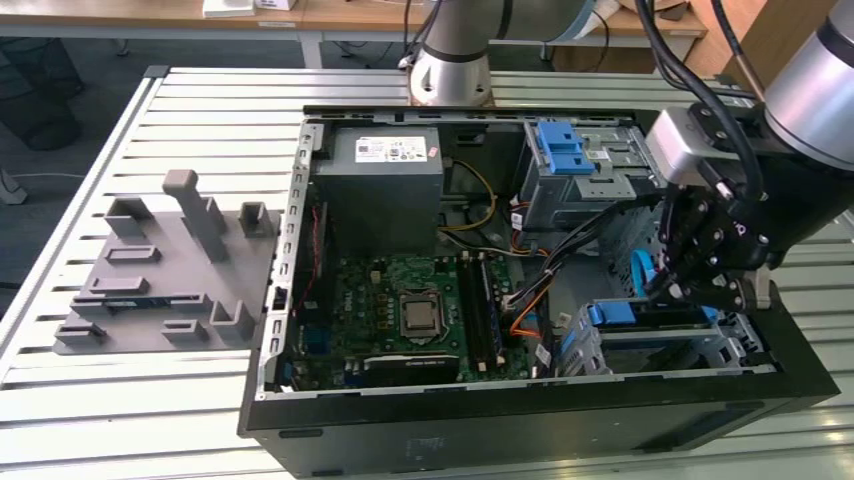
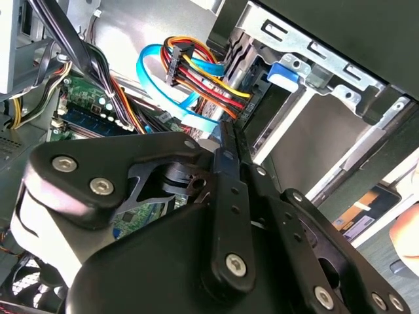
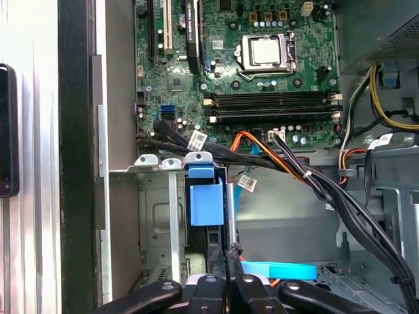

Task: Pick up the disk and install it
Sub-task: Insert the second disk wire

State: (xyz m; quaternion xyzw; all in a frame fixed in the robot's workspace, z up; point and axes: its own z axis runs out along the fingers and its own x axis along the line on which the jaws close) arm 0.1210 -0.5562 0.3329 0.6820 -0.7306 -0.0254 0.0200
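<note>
**Hand over the disk in the drive cage**

While the open computer case [image 1: 534,400] is lying on the slatted surface [image 1: 160,400] in the exterior view, the arm [image 1: 821,90] is reaching in from the exterior view's right, its wrist angled downward over the corner of the case nearest that side. The hand [image 1: 707,285] is pointing down into the metal drive cage [image 1: 727,345], just above the blue bracket of the disk [image 1: 641,315], which is sitting in that cage. A grey power supply [image 1: 380,175] is occupying the far corner of the case, and the green motherboard [image 1: 414,310] is lying between it and the near wall. On the surface, towards the exterior view's left, a grey fixture [image 1: 160,270] is standing right beside the case.

In the second wrist view, the black linkages of the hand [image 2: 226,140] are converging to a narrow tip, with the fingers drawn together beside a bundle of coloured cables [image 2: 196,72]. The silver drive cage [image 2: 308,59] is rising just beyond the tip.

In the first wrist view, the hand [image 3: 228,258] is looking straight down, its fingers pressed close and pinching the thin edge of the disk [image 3: 206,203], whose blue bracket is standing upright within the cage [image 3: 157,222]. The motherboard [image 3: 262,78] is spreading out beyond it.
</note>
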